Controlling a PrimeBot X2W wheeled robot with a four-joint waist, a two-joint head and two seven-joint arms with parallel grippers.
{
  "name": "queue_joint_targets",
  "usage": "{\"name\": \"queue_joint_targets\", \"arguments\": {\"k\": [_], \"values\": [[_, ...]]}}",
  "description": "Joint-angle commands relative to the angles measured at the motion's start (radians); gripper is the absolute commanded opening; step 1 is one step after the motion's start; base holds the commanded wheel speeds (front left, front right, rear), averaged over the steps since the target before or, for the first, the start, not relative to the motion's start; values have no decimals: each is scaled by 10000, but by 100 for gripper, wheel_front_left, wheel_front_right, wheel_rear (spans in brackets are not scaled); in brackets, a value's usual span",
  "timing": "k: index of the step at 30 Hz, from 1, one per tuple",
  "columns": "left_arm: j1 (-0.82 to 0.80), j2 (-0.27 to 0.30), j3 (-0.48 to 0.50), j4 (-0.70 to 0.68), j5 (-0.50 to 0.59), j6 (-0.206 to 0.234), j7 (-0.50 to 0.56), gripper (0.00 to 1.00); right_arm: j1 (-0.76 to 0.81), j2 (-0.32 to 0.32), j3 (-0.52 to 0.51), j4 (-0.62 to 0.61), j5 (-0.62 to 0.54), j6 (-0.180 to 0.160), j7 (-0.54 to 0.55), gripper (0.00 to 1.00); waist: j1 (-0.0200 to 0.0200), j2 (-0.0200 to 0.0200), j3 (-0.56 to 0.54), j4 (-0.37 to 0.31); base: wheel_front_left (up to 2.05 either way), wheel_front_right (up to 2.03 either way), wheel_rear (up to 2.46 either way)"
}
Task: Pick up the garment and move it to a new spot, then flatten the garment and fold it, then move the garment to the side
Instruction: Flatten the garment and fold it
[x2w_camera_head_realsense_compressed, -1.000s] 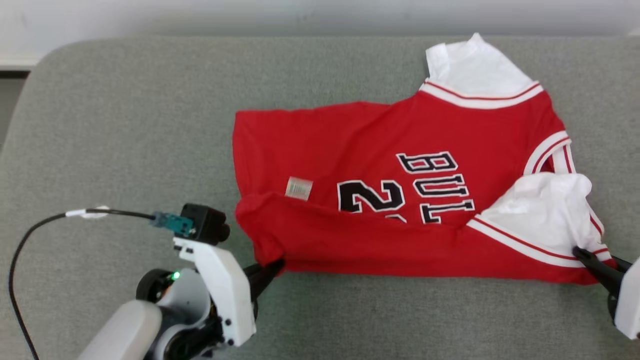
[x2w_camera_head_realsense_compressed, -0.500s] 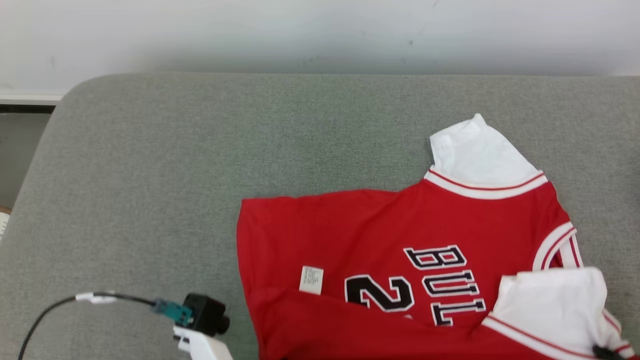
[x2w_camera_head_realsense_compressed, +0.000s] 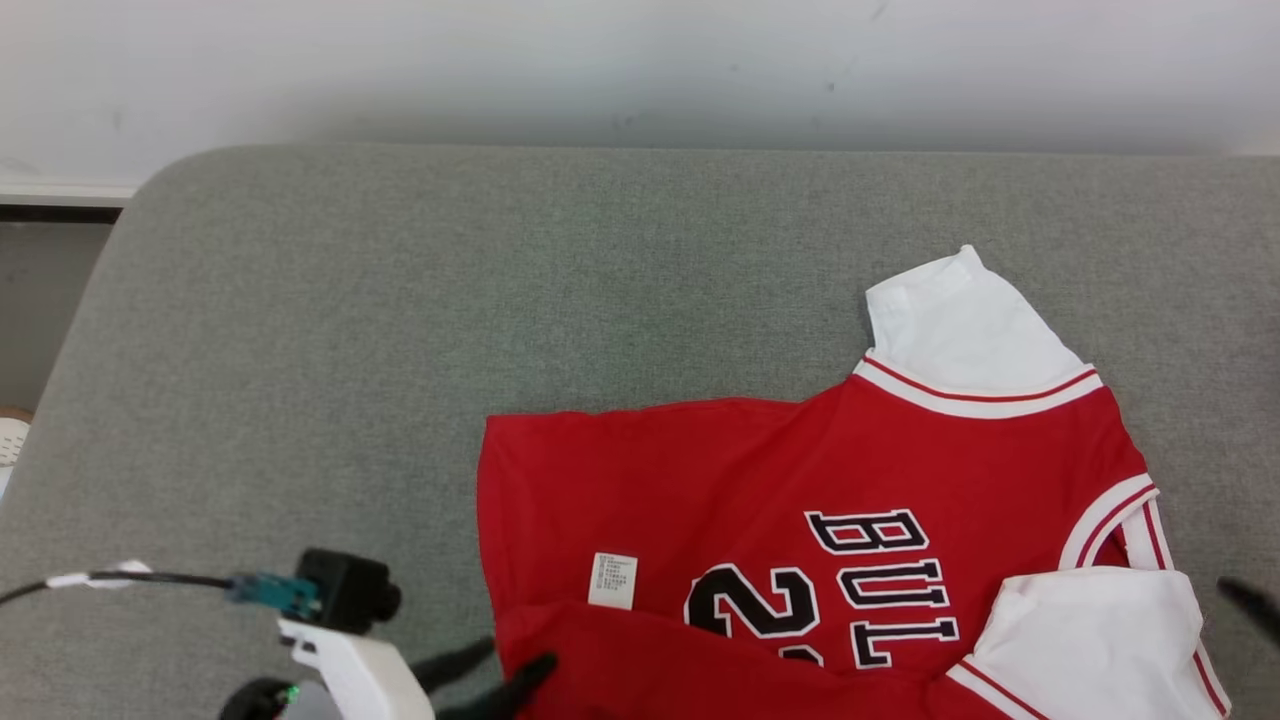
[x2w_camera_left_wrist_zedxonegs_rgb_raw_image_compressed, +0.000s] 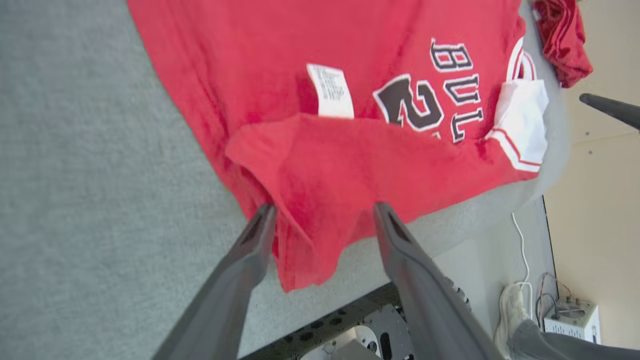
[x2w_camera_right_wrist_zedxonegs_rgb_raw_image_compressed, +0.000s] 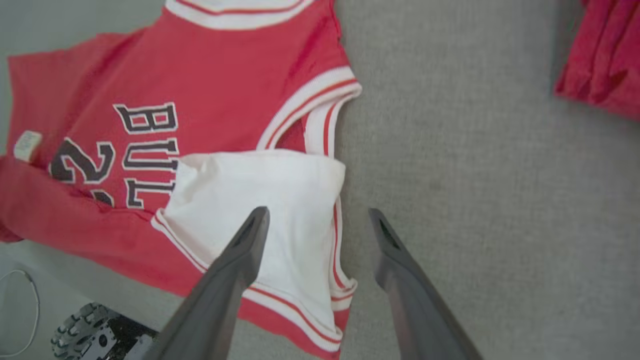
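Right gripper gapes over garment; wrist view adds another red cloth.

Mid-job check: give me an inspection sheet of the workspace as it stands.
Surface: grey cushion, fabric-covered.
Job's things: red jersey spread out, near edge folded over its number, white sleeves showing.
Clutter: bunched red cloth on the cushion, apart from the jersey.
Pincers: left pincer open, fingers astride the jersey's near corner; right pincer open over a white sleeve.
Cables: black cable to the left wrist camera; white cable on the floor.
Surroundings: pale wall behind; shoe and small box on the floor.
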Motion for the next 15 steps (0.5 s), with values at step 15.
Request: {"name": "queue_joint_targets", "arguments": {"k": [15], "values": [[-4621,-1988,-329,2704,1361,-76,-1280,100,-6334,-596,1706,1968,-2011,-25,-128,100,1,-1,1932,1600,0,0,0]]}}
